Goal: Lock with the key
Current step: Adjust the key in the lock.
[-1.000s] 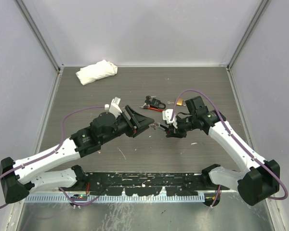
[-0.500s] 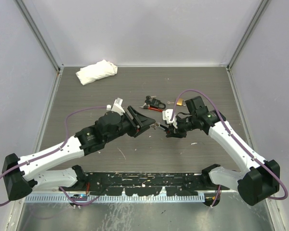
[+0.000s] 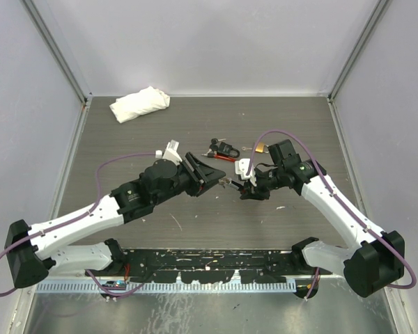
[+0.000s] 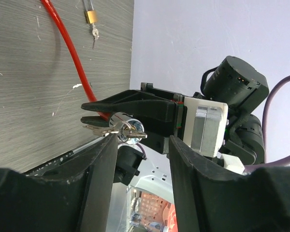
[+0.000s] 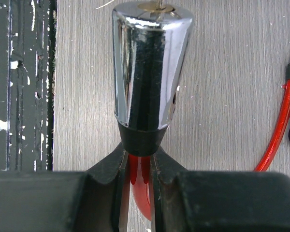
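White cloth (image 3: 140, 104) crumpled at far left of tabletop (image 3: 111, 139), well apart from everything else. Small brass padlock (image 3: 262, 147) lying flat right of centre, small metal piece (image 4: 94, 33) just beside it, too small to identify. Tabletop grey wood grain, scuffed, white flecks. Chipped black strip (image 3: 209, 268) along near edge. Plain pale walls (image 3: 209, 42) on three sides.

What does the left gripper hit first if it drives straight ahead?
Probably the key in the lock cylinder that the right gripper holds: it sits dead ahead between the open fingers of the left gripper. How far off is unclear.
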You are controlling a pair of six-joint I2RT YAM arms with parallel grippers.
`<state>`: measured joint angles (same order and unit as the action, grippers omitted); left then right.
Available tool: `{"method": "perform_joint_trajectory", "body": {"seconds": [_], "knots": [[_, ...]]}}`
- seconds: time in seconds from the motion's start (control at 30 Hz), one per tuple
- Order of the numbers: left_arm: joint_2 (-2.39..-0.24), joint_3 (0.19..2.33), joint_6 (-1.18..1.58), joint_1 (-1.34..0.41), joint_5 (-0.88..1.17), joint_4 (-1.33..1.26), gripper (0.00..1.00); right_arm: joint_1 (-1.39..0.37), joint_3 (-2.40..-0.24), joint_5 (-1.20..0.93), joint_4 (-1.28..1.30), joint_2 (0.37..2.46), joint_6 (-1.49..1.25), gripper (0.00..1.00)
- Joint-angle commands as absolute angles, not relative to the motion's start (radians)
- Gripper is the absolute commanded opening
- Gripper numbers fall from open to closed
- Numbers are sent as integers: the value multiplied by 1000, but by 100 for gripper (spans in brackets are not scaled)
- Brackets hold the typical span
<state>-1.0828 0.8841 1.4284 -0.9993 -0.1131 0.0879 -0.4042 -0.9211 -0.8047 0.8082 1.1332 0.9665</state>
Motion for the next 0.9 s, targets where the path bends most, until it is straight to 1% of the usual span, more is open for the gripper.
{"method": "perform_joint_trajectory", "body": {"seconds": [0.0, 0.23, 0.53, 0.73, 0.87], "knots": [[-1096, 937, 1427, -1001, -138, 54, 47, -406, -933, -810, 750, 1120, 977, 1], [-1116, 947, 1424, -1000, -138, 54, 45, -406, -932, -809, 750, 1116, 978, 1], [-1142, 957, 1416, -1000, -129, 43, 37, -405, -926, -808, 750, 1107, 980, 1], [-1147, 954, 1411, -1000, -119, 35, 26, -405, -922, -806, 750, 1103, 981, 1], [-1149, 952, 1394, -1000, -117, 28, 12, -405, -924, -805, 750, 1102, 983, 1]]}}
